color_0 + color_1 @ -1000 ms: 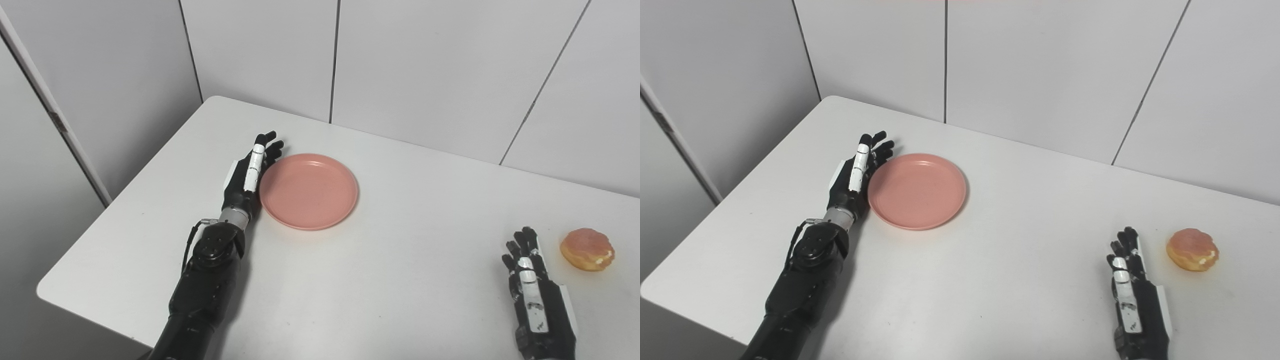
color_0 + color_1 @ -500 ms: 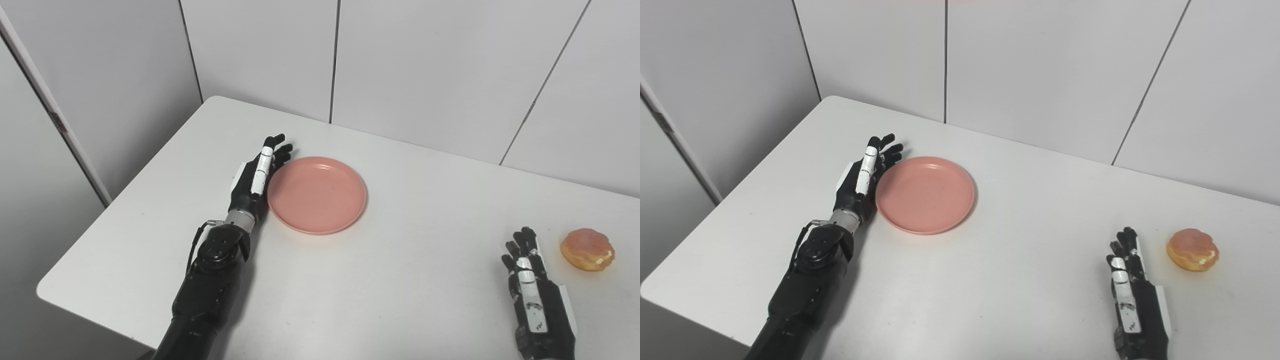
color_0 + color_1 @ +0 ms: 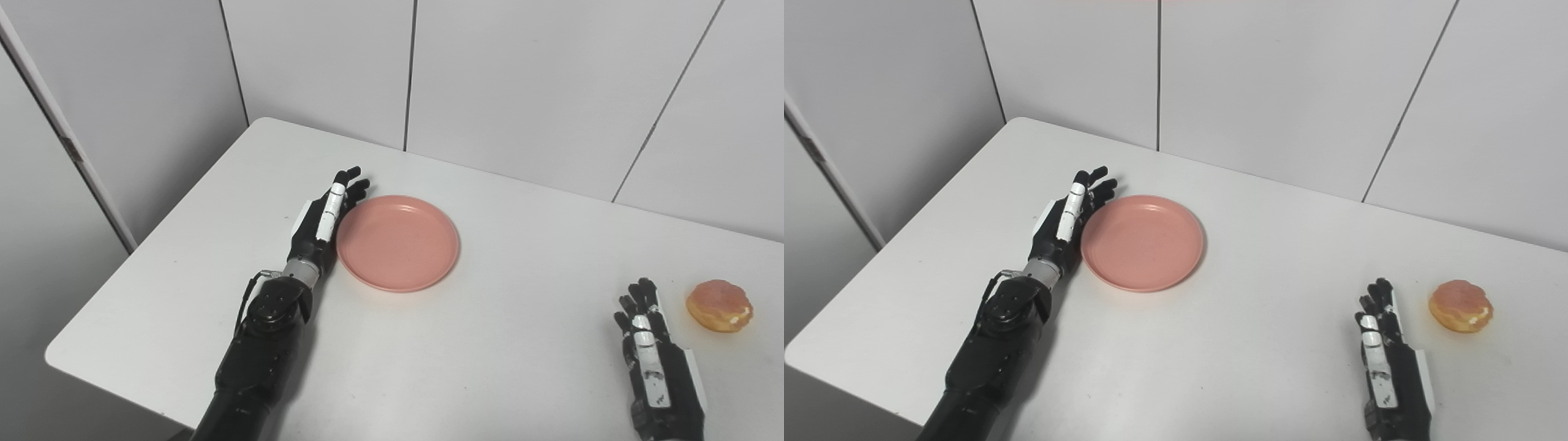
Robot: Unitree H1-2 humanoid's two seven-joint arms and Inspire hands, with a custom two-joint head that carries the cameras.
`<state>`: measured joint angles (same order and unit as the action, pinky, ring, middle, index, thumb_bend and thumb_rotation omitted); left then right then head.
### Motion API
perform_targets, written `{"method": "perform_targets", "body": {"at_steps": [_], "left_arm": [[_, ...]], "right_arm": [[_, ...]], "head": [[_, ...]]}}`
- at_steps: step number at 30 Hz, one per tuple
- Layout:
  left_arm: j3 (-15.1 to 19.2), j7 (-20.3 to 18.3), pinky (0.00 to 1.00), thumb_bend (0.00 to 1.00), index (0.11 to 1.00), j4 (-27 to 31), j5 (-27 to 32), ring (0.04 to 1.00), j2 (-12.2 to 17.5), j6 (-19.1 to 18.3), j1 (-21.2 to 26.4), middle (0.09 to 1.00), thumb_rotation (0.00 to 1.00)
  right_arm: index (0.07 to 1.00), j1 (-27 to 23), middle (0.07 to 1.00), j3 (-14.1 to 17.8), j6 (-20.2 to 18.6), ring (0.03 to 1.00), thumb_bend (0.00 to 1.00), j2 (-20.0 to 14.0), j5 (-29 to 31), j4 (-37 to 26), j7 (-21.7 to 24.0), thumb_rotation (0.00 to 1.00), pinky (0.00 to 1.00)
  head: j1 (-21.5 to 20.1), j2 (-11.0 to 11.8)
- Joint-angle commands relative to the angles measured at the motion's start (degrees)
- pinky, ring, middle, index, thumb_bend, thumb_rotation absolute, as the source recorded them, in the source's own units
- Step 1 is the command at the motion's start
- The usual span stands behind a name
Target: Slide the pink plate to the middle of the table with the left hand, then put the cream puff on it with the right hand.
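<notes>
— Plate position?
— Pink plate (image 3: 398, 242) lies on the bench (image 3: 490, 343), its left rim touching the flat, open, empty left hand (image 3: 318, 217).
— Puff?
— Cream puff (image 3: 719, 305) sits just beside the open, empty right hand (image 3: 649, 349).

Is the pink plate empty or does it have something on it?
Empty: the pink plate shows only bare surface; the cream puff sits apart.

The desk (image 3: 502, 343) has a plain white top with rounded corners and stands close to a wall (image 3: 527, 79) of pale grey panels divided by thin dark vertical seams. A white strip (image 3: 67, 144) runs diagonally across the left panel. Lighting is even and soft.
</notes>
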<state>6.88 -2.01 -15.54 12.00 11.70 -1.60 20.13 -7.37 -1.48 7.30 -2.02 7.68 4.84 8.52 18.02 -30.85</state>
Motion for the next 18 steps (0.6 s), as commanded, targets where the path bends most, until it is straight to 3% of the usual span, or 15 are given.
{"method": "perform_targets", "body": {"at_steps": [1, 12, 18], "left_arm": [[-1.2, -1.7, 0.97, 0.70, 0.875, 0.4, -0.7, 0.906, -0.6, 0.0, 0.7, 0.858, 1.00], [-2.0, -1.4, 0.98, 0.70, 0.885, 1.8, -0.9, 0.919, -1.5, -2.6, 0.6, 0.879, 1.00], [-3.2, -1.8, 0.94, 0.70, 0.882, 1.9, -2.2, 0.894, -1.8, -2.1, 0.1, 0.870, 1.00]], "right_arm": [[0.999, 0.2, 0.998, 0.2, 0.8, 1.000, 0.53, 0.0, 0.8, -0.7, 0.5, 0.80, 1.00], [1.000, 0.0, 1.000, -0.1, 1.3, 1.000, 0.56, -0.3, 0.5, -0.3, 0.9, 0.82, 1.00], [0.995, 0.1, 0.996, -0.1, 1.4, 1.000, 0.57, -0.3, 0.5, -0.5, 0.9, 0.82, 1.00]], "head": [[0.1, 0.0], [-0.4, -0.3], [-0.7, -0.4]]}}
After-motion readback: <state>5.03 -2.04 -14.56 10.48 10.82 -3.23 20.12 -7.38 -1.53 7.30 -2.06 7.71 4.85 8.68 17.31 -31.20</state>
